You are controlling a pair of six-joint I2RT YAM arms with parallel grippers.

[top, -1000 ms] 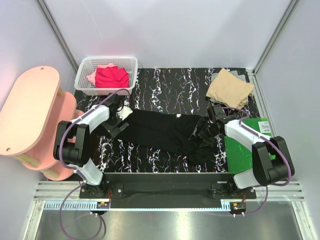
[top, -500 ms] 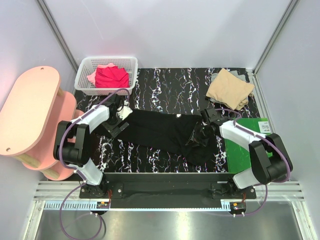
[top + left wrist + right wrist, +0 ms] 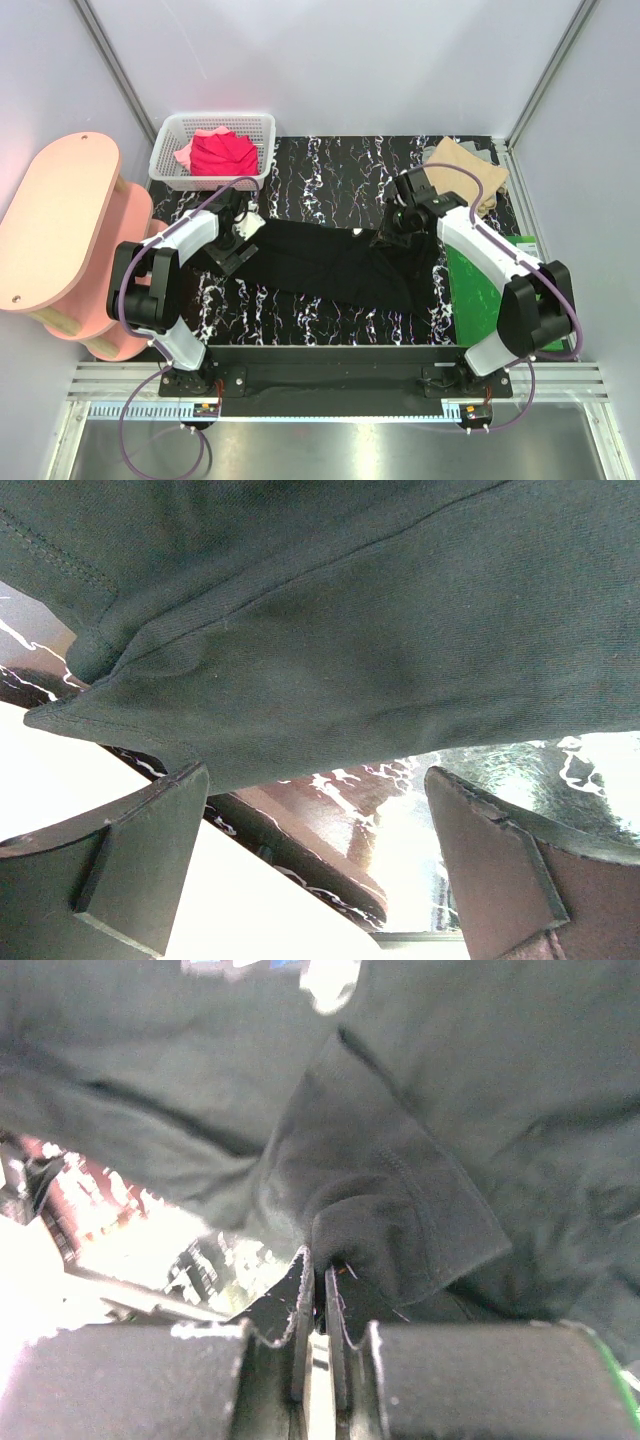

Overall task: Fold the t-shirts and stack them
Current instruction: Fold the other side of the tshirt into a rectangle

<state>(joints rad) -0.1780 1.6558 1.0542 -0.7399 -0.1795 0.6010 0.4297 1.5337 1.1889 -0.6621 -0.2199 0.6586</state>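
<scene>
Black t-shirt (image 3: 320,265) is being observed spread crosswise over the near half of the marbled table (image 3: 330,170), between the two arms, with its long axis running left to right. Its right end is being held gathered by the right gripper (image 3: 402,222), above the table's middle right. In the right wrist view the fingers (image 3: 345,1305) are being pressed together on a thick fold of the black cloth, only a sliver showing between them. A blue-and-white print (image 3: 255,968) is being caught at the upper edge of that view (blurred, shape not to be told).

Left gripper (image 3: 238,238) is being held low at the shirt's left end. In the left wrist view its fingers (image 3: 115,865) are being held wide apart, with nothing clamped. The shirt's hemmed edge is lying just beyond the tips, and whether it is being touched cannot be told.

Tan t-shirt (image 3: 465,170) is lying folded at the far right corner of the table, partly hidden by the right arm. Red t-shirt (image 3: 222,153) and pink t-shirt (image 3: 186,155) are being held crumpled in the white mesh basket (image 3: 200,181) at the far left corner, red over pink. A green board (image 3: 478,300) is lying flat at the near right, just beside the black shirt and partly under the right arm. A pink three-tier stand (image 3: 55,225) is standing off the table's left side
</scene>
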